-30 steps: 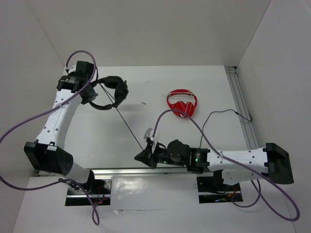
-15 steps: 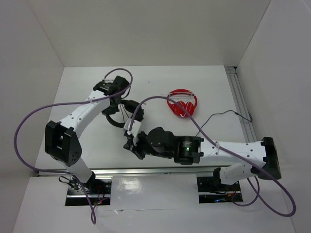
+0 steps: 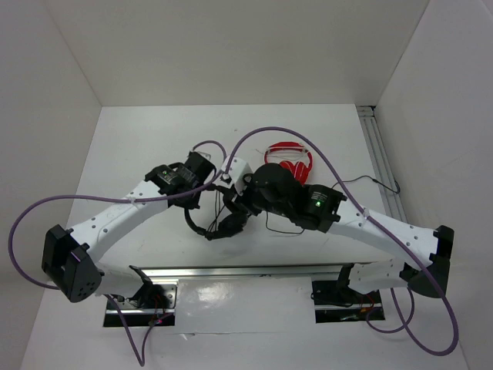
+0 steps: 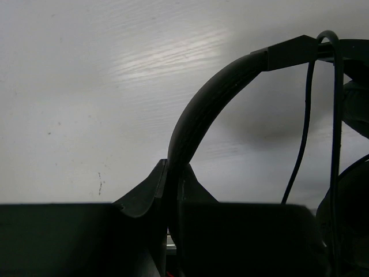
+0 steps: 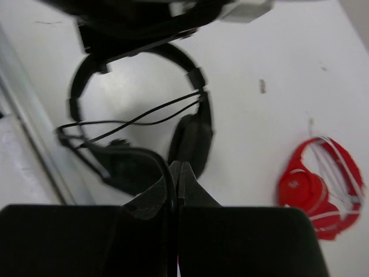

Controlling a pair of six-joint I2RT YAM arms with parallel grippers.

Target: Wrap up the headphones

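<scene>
Two tools: both clenched, meeting over the front middle of the surface (image 3: 131,146).
Left tool (image 4: 173,182): clamped on the headband of the headphones (image 3: 218,228); the band arches up out of its fingers.
Right tool (image 5: 176,173): fingers pressed together above an earcup; cannot tell whether anything is pinched.
Cable (image 5: 135,119): two strands cross the headband loop.
Red headphones (image 5: 314,196): well apart, farther back.
</scene>
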